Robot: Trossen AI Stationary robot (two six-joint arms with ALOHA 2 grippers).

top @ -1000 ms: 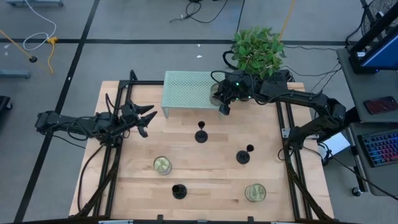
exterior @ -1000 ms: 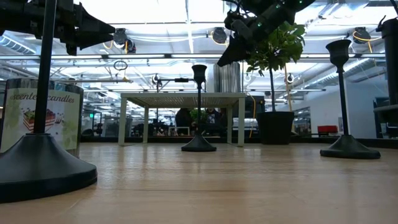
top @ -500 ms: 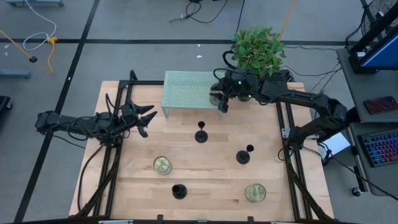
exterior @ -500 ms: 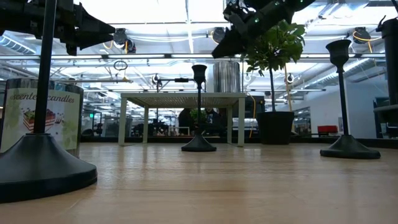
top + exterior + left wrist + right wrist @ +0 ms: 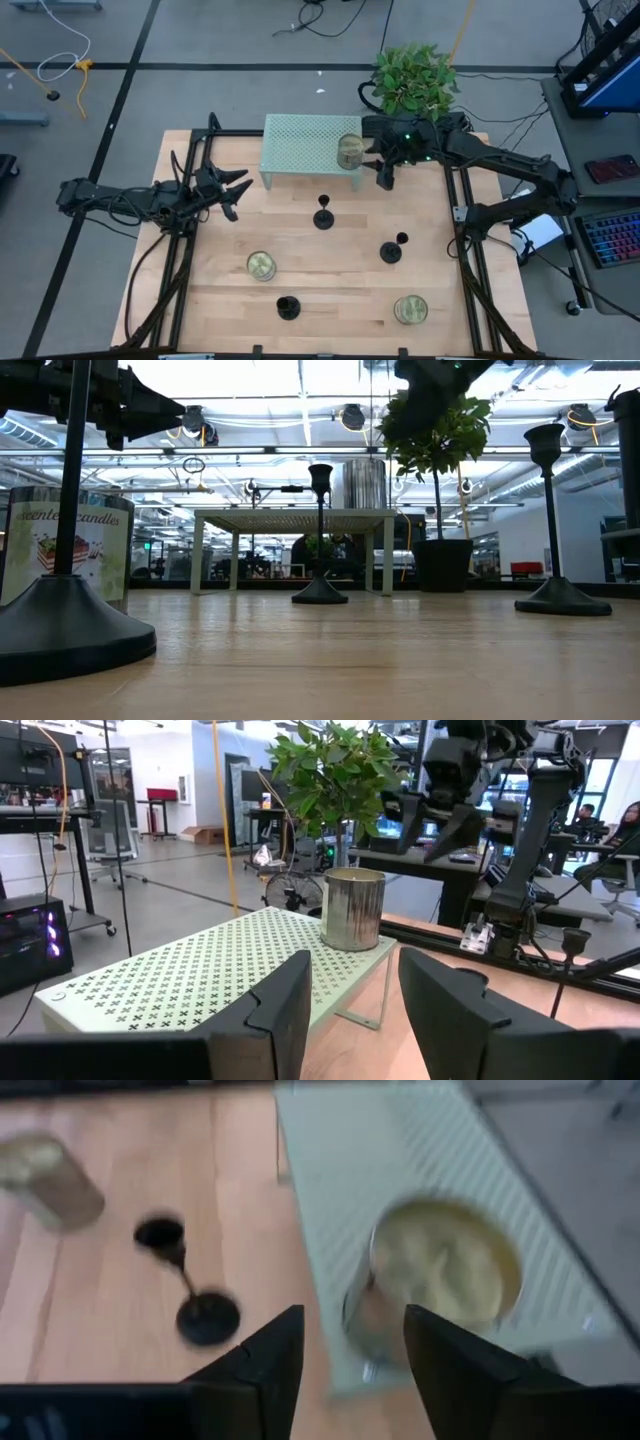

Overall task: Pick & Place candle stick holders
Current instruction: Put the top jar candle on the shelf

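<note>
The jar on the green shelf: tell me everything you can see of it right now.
The jar is a short, round, metal-looking candle tin with no lid, pale wax showing on top. It stands upright on the shelf, near its right end, the end nearest the plant. Nothing grips it: the right gripper, open, is beside it, clear of it.

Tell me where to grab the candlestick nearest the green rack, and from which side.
Take the candlestick by its thin stem, just under the little cup, coming straight down from above. It stands upright on a wide flat base, with open tabletop all around it, so fingers can close from either side. The right hand is nearest and open.
</note>
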